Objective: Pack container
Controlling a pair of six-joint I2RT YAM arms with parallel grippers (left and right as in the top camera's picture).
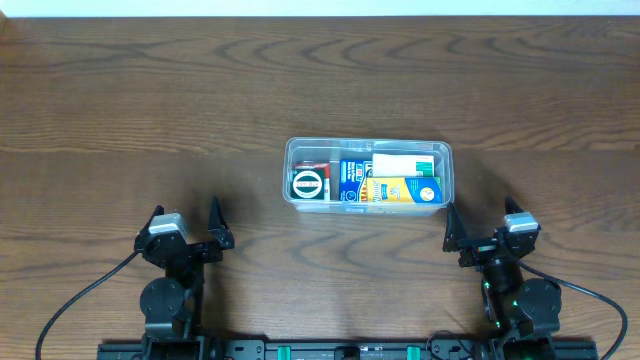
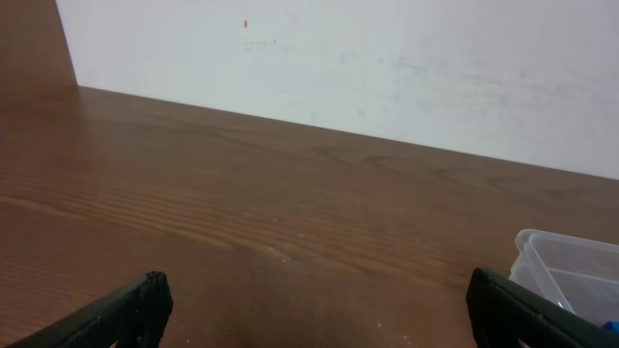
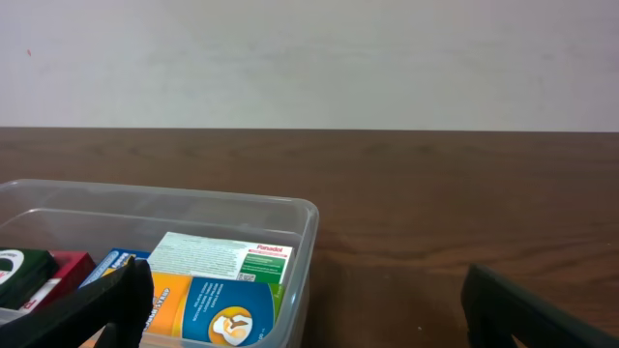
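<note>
- Left claw (image 1: 186, 222): you have it spread wide above the worktop (image 1: 120, 110), holding nothing.
- Container (image 1: 366, 142): sits mid-worktop, ahead of both claws and nearer the right one.
- Contents, left to right: black box (image 1: 307, 184) with a round white mark, red box (image 1: 320, 165), blue box (image 1: 351, 178), yellow-orange box (image 1: 405, 190), and a white box (image 1: 405, 163) behind it.
- White box label reads "Panadol"; you cannot read the other print.
- Right claw (image 1: 480, 220): wide, empty, near the container's right corner.
</note>
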